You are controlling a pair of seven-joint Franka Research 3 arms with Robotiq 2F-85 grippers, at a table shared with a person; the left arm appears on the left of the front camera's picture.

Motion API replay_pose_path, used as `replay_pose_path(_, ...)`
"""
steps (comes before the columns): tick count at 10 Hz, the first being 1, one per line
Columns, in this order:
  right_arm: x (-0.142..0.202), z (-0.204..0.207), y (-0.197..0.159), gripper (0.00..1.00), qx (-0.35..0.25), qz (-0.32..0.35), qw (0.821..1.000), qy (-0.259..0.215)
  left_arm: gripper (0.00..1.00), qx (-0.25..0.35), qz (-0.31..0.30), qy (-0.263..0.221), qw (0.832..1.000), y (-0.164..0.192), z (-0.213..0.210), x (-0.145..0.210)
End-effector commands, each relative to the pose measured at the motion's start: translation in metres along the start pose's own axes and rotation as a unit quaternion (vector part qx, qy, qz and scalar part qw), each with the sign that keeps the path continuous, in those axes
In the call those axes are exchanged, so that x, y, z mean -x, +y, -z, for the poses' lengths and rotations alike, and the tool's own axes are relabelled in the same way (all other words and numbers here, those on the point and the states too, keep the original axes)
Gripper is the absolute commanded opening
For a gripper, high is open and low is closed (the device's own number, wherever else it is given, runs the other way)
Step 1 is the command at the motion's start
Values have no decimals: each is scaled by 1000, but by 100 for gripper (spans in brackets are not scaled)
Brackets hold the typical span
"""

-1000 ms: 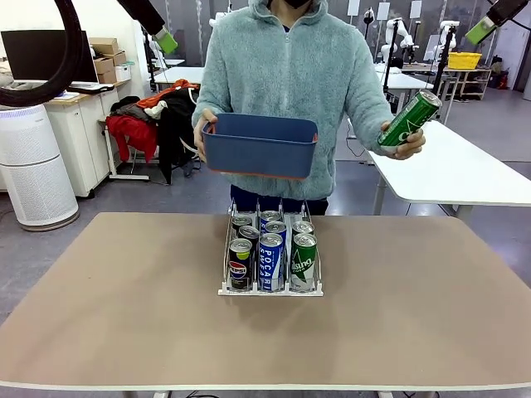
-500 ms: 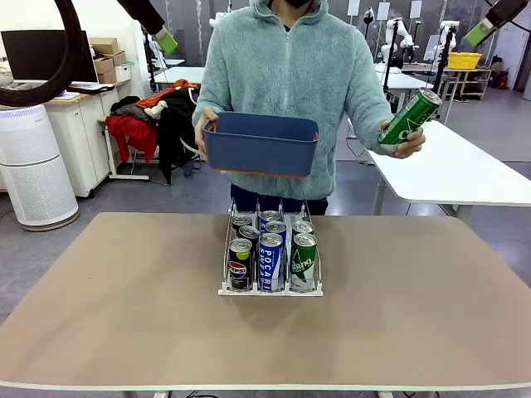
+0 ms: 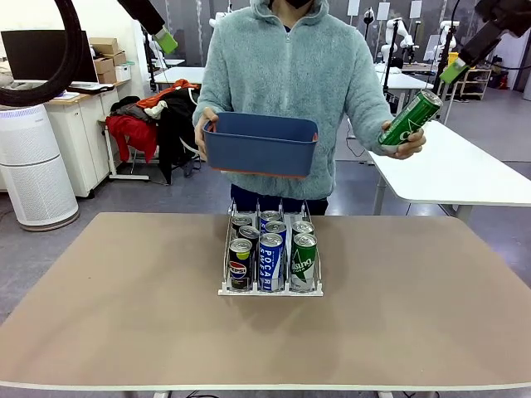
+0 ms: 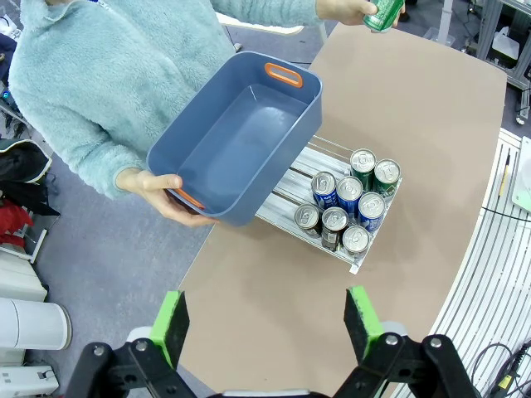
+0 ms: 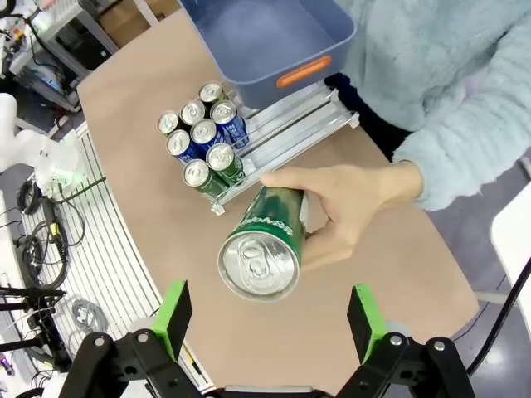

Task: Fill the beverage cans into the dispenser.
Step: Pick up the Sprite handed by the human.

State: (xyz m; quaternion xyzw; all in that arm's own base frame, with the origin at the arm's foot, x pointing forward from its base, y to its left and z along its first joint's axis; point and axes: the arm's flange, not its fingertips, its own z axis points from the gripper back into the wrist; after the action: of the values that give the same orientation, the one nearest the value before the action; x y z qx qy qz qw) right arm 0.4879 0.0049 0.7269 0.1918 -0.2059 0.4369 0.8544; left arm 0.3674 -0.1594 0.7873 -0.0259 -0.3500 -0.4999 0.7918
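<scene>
Your right gripper (image 5: 268, 319) is hanging with jaws spread, looking straight down on the silver top of the green can (image 5: 267, 240) the person's hand (image 5: 357, 203) is offering just below the centre of your view. You're wanting the pads straddling its body squarely. The rack (image 3: 270, 259) is waiting mid-table; the left gripper (image 4: 265, 322) is idling wide apart.

"pepsi" on black can (image 3: 239, 270); "POCARI" on blue can (image 3: 270, 262)
</scene>
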Motion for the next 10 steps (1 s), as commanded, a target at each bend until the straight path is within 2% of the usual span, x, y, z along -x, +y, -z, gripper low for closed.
replay_pose_path(1, -1, 14, 6, 100, 11, 5, 1000, 17, 100, -1, 1, -1, 1000, 0, 0, 0)
replay_pose_path(4, -4, 38, 14, 100, 41, 3, 999, 30, 100, -1, 1, -1, 1000, 0, 0, 0)
replay_pose_path(10, 1, 66, 21, 100, 19, -18, 1000, 15, 100, -1, 1, -1, 1000, 0, 0, 0)
